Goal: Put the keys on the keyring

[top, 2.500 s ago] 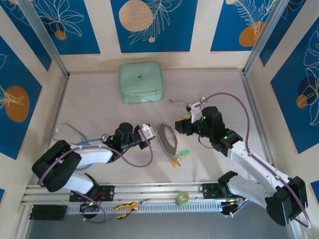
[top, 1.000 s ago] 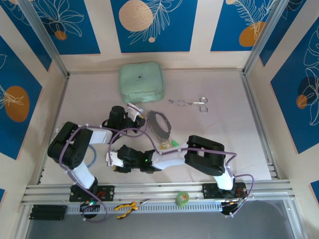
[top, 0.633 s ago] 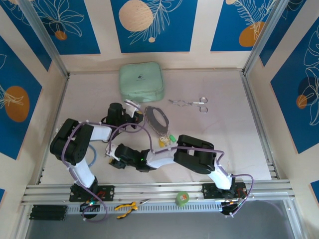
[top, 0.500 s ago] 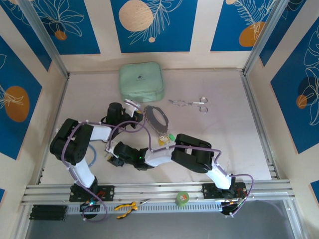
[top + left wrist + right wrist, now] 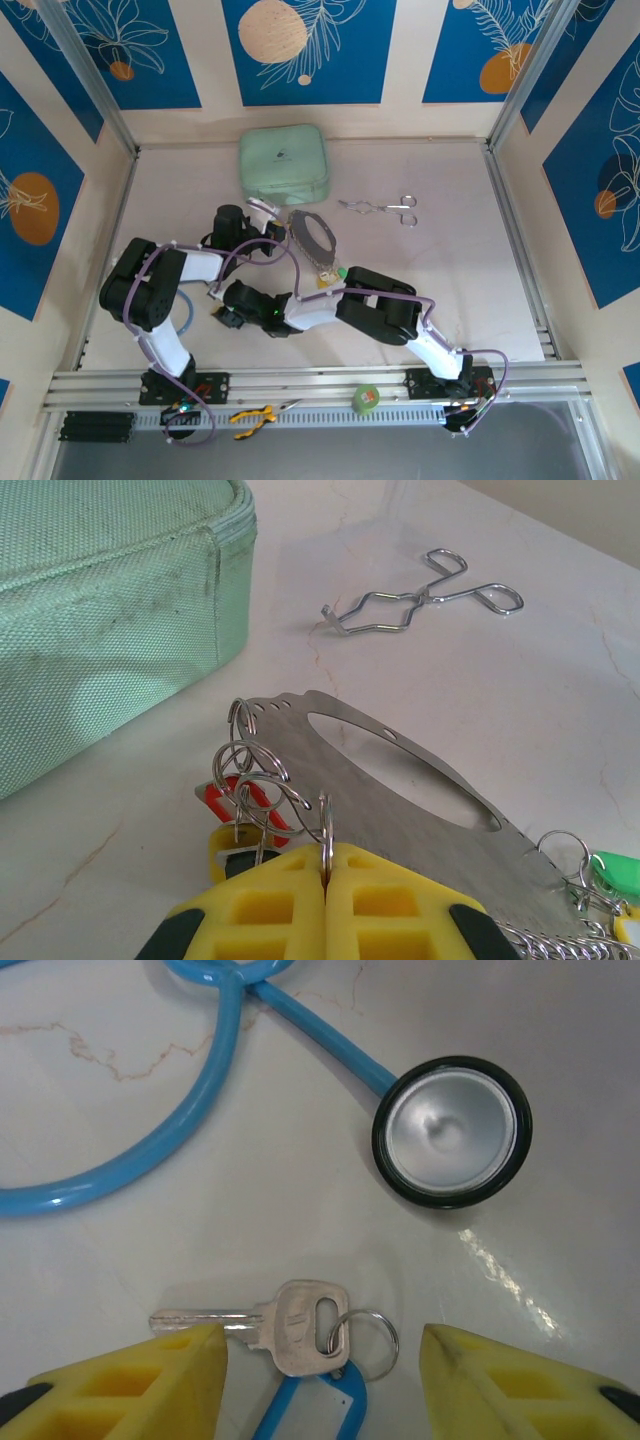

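Observation:
The keyring is a flat silvery hoop, raised off the table, with small rings carrying red and yellow tags. My left gripper is shut on one of its split rings. In the top view this gripper holds the keyring mid-table, and green and yellow tagged keys hang from it. A loose silver key with a blue tag lies flat on the table. My right gripper is open around it, a finger on each side, reaching across to the left.
A blue stethoscope's chest piece and tube lie just beyond the loose key. A green pouch sits at the back, silver forceps to its right. A green tape roll and pliers rest on the front rail.
My right arm has reached far to the left, and its jaws widened then narrowed slightly. The left gripper has carried the keyring slightly away from me.

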Robot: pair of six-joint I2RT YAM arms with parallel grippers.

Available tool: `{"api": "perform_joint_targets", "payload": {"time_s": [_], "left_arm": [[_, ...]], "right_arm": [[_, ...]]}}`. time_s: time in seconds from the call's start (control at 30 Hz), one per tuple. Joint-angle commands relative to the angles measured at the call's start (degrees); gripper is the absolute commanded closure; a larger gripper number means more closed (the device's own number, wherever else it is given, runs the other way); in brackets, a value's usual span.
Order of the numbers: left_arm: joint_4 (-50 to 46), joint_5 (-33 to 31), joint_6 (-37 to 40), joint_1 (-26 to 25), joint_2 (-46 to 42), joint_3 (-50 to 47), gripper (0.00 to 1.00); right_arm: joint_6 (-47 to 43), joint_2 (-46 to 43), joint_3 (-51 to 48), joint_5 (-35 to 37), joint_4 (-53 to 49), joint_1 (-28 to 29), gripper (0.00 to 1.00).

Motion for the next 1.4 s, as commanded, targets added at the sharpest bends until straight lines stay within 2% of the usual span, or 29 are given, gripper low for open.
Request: {"api": "perform_joint_targets", "payload": {"time_s": [0.0, 0.37, 0.6, 0.77, 0.87, 0.97, 1.1, 1.3, 1.37], "left_arm": [[3.35, 1.79, -1.00, 0.04, -0.09, 0.84, 1.00], [4.60, 1.49, -2.06, 0.10, -0.02, 0.29, 1.00], [5.09, 1.66, -2.46, 0.06, 0.07, 0.11, 1.00], [4.82, 1.91, -2.11, 0.02, -0.24, 0.02, 1.00], [5.01, 2.18, -2.36, 0.02, -0.04, 0.02, 1.00], [5.39, 2.55, -2.73, 0.02, 0.00, -0.06, 1.00], [4.82, 2.50, -2.70, 0.01, -0.63, -0.06, 1.00], [5.73, 2.80, -2.80, -0.07, -0.67, -0.41, 1.00], [5.91, 2.83, -2.73, -0.07, -0.50, -0.46, 1.00]], "right_arm": [[0.49, 0.25, 0.40, -0.66, -4.29, -0.59, 0.52], [-0.79, -7.53, -7.99, -2.00, -11.94, -2.24, 0.78], [-0.78, -12.28, -12.90, -5.20, -14.87, -3.97, 0.89], [-0.44, -17.01, -16.22, -6.97, -17.77, -4.25, 0.86], [0.23, -18.82, -15.65, -9.89, -17.51, -4.42, 0.77], [2.66, -18.33, -13.16, -9.88, -16.62, -4.56, 0.62], [12.55, -17.49, -10.27, -5.16, -18.41, -5.48, 0.54], [28.17, -14.19, -0.17, 1.65, -35.68, -4.70, 0.54], [29.87, -13.04, 1.55, 1.36, -38.47, -4.42, 0.53]]}}
